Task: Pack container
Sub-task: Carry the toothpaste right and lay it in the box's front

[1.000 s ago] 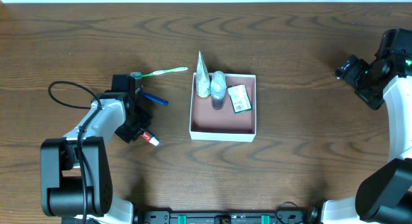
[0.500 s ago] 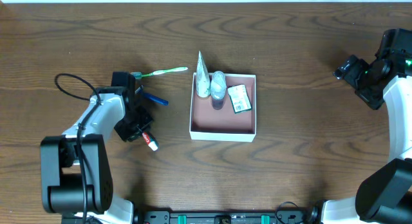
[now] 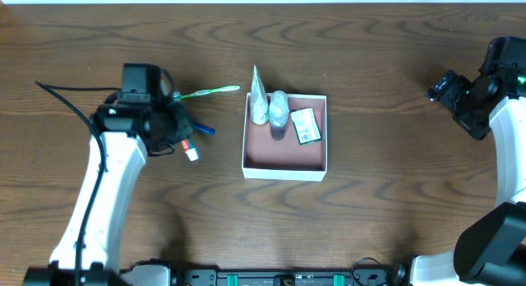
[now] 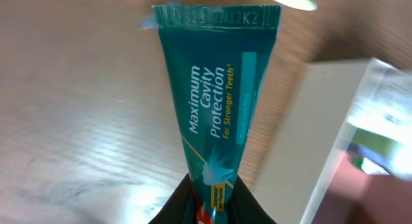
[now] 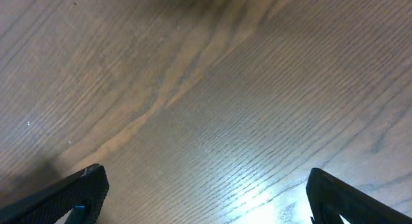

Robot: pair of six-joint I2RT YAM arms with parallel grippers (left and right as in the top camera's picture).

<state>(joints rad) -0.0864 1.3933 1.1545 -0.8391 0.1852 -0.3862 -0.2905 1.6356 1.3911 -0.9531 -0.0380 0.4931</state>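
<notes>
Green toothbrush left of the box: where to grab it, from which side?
Mid-handle, from straight above, jaws across its narrow width: the toothbrush lies flat, long and thin, running roughly left-right on the table. Its left end is crowded by the left gripper holding the toothpaste tube.

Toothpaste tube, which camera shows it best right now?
The left wrist view: the teal toothpaste tube fills the frame, print readable, its lower end pinched in the left claw. Overhead shows just its white cap and a red bit poking out by the claw. Right wrist shows only the table.
</notes>
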